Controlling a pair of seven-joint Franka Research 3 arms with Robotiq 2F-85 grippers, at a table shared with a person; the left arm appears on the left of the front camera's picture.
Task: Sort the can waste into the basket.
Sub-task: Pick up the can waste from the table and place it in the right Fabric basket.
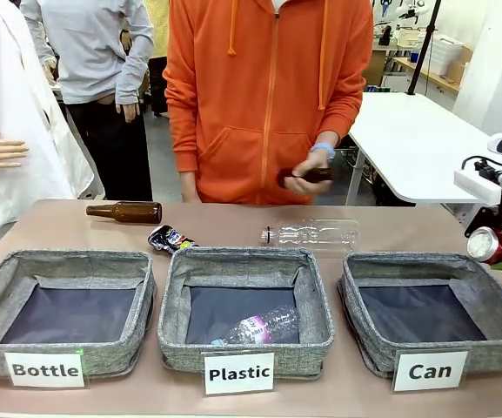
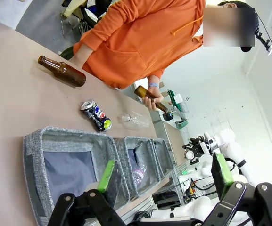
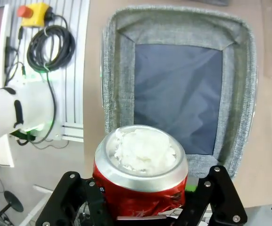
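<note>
The red can (image 3: pixel 140 162) with a silver top is clamped in my right gripper (image 3: pixel 140 200), hanging above the right edge of the grey "Can" basket (image 3: pixel 173 26). In the front view that gripper (image 1: pixel 491 248) holds the red can (image 1: pixel 481 245) at the far right, just above and beside the Can basket (image 1: pixel 425 260), whose dark lining is bare. The crushed dark can (image 1: pixel 170 238) lies on the table behind the middle basket. My left gripper (image 2: pixel 164 174) is open, high over the left end of the table, and the crushed can (image 2: pixel 96 115) lies beyond it.
A "Bottle" basket (image 1: pixel 59 261) stands at the left. The "Plastic" basket (image 1: pixel 242 257) in the middle holds a clear bottle (image 1: pixel 259 328). A brown bottle (image 1: pixel 129 212) and a clear plastic bottle (image 1: pixel 316 233) lie on the table. A person in orange holds another brown bottle (image 1: pixel 307 177).
</note>
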